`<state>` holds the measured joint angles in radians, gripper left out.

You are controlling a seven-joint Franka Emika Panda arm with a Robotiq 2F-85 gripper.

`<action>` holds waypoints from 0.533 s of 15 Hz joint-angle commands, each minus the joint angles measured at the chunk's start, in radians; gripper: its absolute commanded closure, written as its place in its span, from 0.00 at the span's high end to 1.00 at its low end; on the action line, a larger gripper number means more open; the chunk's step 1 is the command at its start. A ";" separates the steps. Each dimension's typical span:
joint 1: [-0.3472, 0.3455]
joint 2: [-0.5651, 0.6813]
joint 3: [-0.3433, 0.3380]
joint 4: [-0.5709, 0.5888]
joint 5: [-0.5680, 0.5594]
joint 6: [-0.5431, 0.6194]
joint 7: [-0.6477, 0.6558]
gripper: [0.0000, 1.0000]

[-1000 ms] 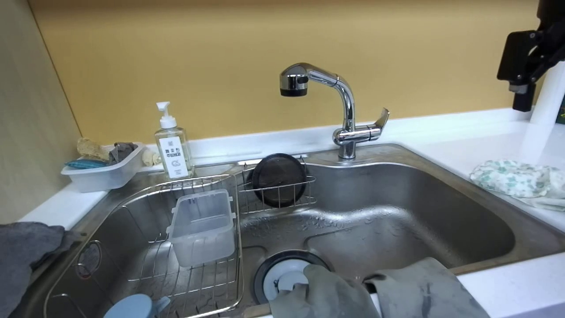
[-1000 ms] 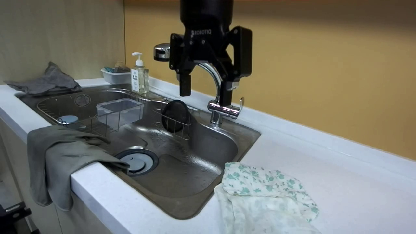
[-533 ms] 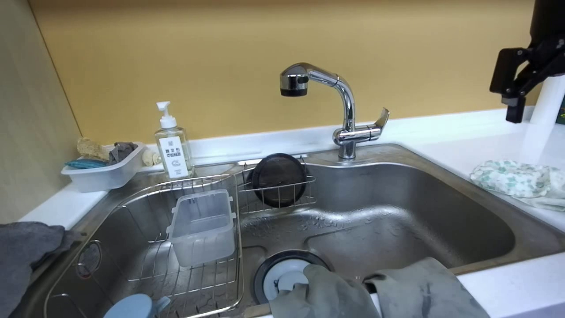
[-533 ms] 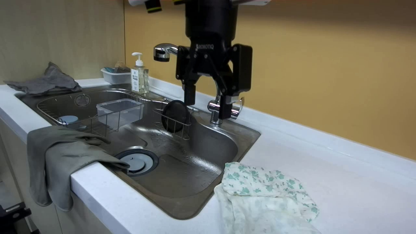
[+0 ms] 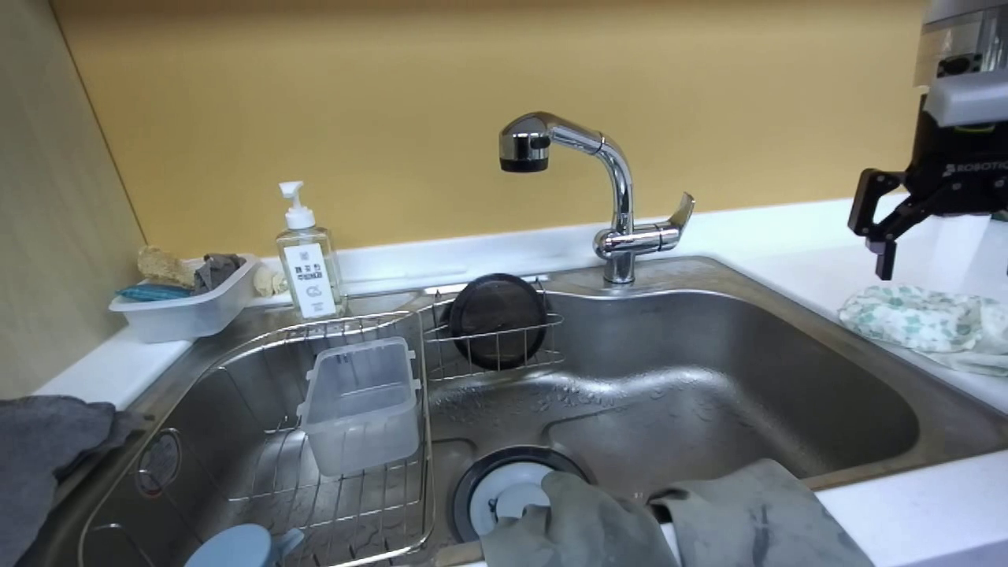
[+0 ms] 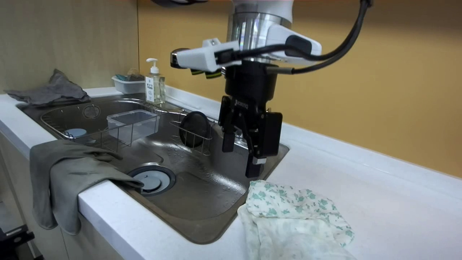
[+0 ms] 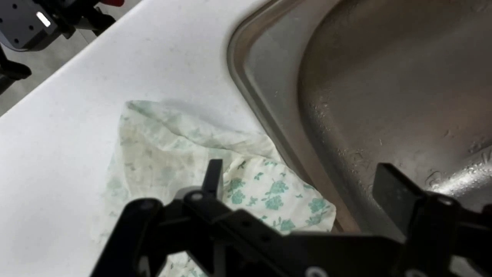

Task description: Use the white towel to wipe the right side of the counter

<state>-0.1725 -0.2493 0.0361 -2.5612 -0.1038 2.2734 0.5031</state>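
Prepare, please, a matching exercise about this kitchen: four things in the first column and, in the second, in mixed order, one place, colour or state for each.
1. towel
2. gripper
3. faucet
4. pump bottle

A. shiny silver
B. see-through, standing upright
C. lying on the counter
D. open, holding nothing

Pairs: 1-C, 2-D, 3-A, 4-B

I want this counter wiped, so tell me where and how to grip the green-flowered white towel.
I'd take the green-flowered white towel by its bunched, brightly printed part near the sink, coming straight down. That part looks puffed up in an exterior view, offering folds to pinch; the underside lies against the counter. The gripper points down, open, above towel height.
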 commanded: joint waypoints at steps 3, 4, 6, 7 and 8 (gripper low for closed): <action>-0.002 0.103 -0.039 0.013 0.054 0.145 0.126 1.00; -0.003 0.116 -0.047 0.010 0.061 0.173 0.134 1.00; -0.002 0.139 -0.064 0.008 0.065 0.219 0.147 1.00; -0.002 0.150 -0.071 0.008 0.063 0.237 0.155 1.00; -0.003 0.160 -0.078 0.008 0.061 0.254 0.163 1.00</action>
<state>-0.1784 -0.1158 -0.0251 -2.5613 -0.0464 2.4877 0.6106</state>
